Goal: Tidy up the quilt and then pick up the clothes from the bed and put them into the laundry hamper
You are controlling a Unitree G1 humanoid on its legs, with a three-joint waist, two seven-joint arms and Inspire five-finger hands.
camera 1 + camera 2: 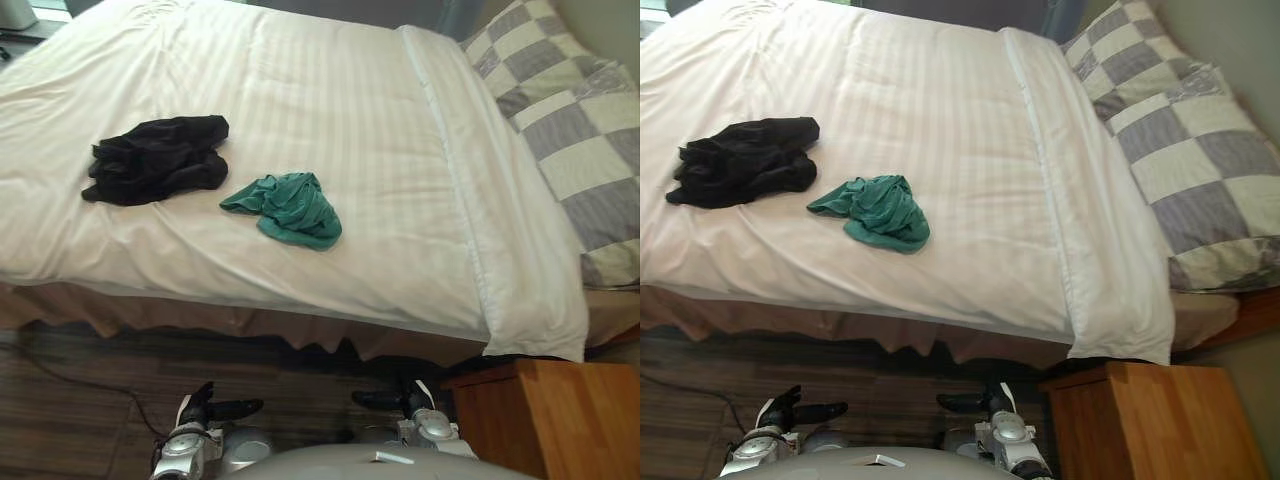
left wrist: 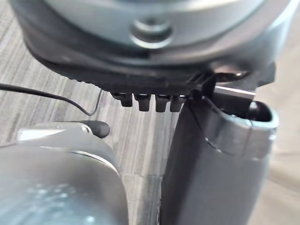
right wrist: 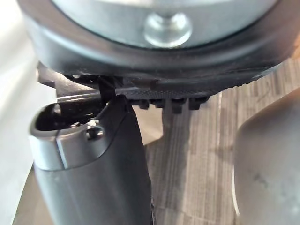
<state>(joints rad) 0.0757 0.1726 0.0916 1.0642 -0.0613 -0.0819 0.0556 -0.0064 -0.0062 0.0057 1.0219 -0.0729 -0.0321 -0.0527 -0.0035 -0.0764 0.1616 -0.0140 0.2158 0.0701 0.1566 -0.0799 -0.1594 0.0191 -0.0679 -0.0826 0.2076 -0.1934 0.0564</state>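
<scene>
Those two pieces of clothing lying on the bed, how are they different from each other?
The black garment spreads wider than the green garment. The black garment lies farther to the robot's left, the green garment nearer the robot. Both lie crumpled on the white quilt, not touching.

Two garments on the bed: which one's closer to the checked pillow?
The green garment. It lies on the robot's right of the black garment, on the side toward the checked pillow; the black one sits farther left.
</scene>
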